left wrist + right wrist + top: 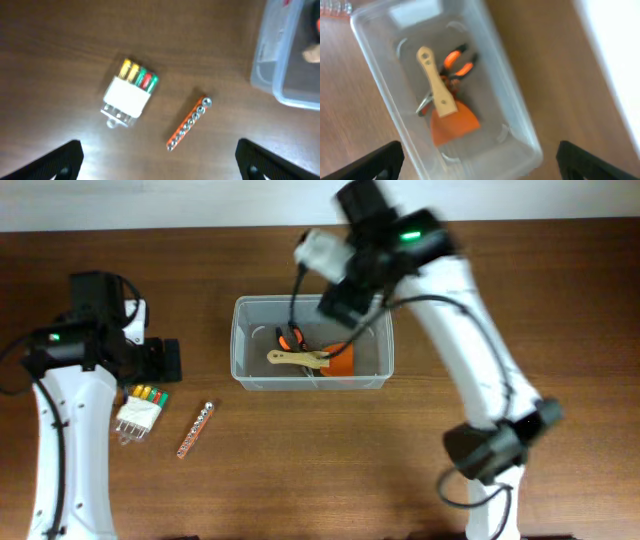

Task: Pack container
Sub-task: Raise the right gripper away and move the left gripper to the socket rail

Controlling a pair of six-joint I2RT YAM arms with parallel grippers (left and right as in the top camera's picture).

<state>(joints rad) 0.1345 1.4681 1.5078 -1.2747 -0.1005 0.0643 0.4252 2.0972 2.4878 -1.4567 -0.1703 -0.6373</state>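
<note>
The clear plastic container (pixel 240 345) stands at the table's middle. It holds a wooden-handled scraper (pixel 295 359) with an orange blade and orange-handled pliers (pixel 289 337). The right wrist view shows the container (pixel 517 107), the scraper (pixel 436 82) and the pliers (pixel 456 62) from above. My right gripper (pixel 345 295) hangs open and empty over the container's far right part (pixel 480 162). My left gripper (pixel 163 361) is open and empty left of the container, above the table (pixel 160 165).
A clear case of screwdrivers with coloured handles (pixel 140 410) (pixel 129 94) and an orange bit rail (pixel 196 428) (pixel 190 122) lie on the wooden table left of the container. The container's corner shows in the left wrist view (pixel 280 55).
</note>
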